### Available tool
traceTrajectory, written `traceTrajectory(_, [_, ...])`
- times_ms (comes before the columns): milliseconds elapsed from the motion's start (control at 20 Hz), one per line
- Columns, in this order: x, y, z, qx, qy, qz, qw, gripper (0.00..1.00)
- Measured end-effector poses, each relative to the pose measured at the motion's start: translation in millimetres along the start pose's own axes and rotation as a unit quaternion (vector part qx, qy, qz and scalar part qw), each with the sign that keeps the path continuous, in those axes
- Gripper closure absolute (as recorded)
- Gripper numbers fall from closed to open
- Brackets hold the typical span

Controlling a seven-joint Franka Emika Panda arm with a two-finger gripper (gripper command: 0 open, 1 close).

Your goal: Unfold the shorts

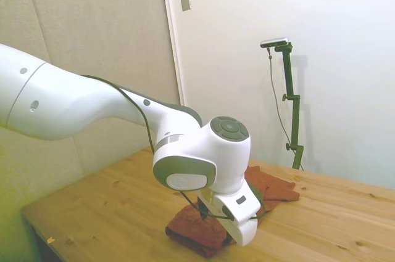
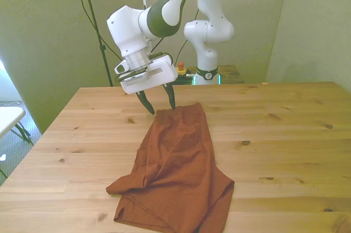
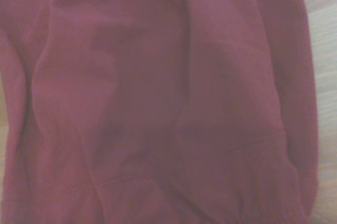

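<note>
The shorts [image 2: 178,172] lie rumpled on the wooden tabletop [image 2: 285,134], running from mid-table toward the near edge. The tool [image 2: 160,104] hangs at their far edge, fingers spread apart, gripping nothing.

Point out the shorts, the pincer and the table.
shorts [image 2: 178,172], front view, middle of the cloth.
pincer [image 2: 159,103], front view, midway between its open fingertips.
table [image 2: 285,134], front view, bare wood.

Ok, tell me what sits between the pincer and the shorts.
Nothing. In the front view the open pincer hangs at the far edge of the shorts, one fingertip about at the cloth, with only bare table around.
</note>
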State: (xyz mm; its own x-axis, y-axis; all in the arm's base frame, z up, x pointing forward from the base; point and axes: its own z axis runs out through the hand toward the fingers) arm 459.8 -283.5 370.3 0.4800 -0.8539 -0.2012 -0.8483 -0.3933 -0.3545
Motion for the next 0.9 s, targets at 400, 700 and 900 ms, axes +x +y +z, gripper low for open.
traceTrajectory(400, [-1, 0, 13, 0.026, -0.03, -0.022, 0.999, 1.0])
traceTrajectory(700, [-1, -2, 14, 0.029, -0.036, -0.023, 0.9987, 1.0])
traceTrajectory(900, [1, -3, 13, 0.03, -0.034, -0.024, 0.9987, 1.0])
